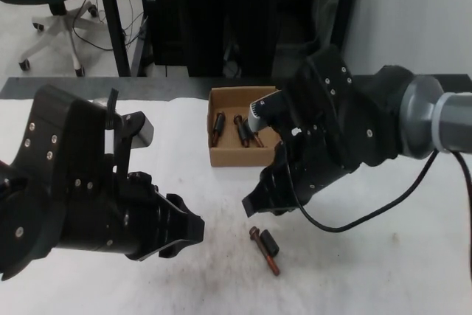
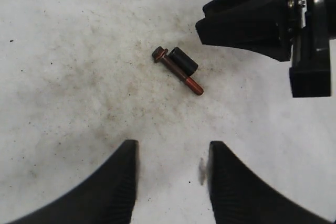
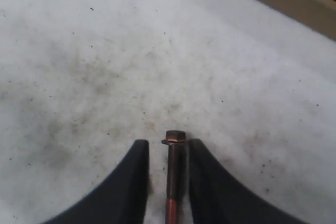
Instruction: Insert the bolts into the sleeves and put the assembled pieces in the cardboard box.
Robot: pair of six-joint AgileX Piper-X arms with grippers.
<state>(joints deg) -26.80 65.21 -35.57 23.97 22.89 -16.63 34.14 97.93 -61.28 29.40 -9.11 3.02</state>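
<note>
The bolt (image 2: 177,70) lies flat on the white bench (image 1: 383,271), not inserted. The short black sleeve (image 2: 182,60) lies just beside its shank, close to the head, and the 2 seem to touch. In the high view this pair is on the near side of the bench, in front of the box (image 1: 221,154) and well apart from it.

The right gripper (image 1: 254,204) hangs over the bench between the box and the bolt, pointing down toward the pair. Its fingers (image 3: 131,182) are apart with a narrow gap. In the right wrist view the bolt on the bench shows through this gap, with its head near the fingertips. The left wrist view shows that this gripper is apart from the bolt and holds nothing.

The left gripper (image 2: 172,148) is low over the bench, to the left of the pair, and faces it. Its 2 fingers (image 2: 121,187) are wide apart and hold nothing. The bolt and sleeve are some way in front of them.

The box stands at the far middle of the bench, open on top. At least 2 dark assembled pieces (image 1: 218,127) lie on its bottom. The bench has dark stains around the bolt.
</note>
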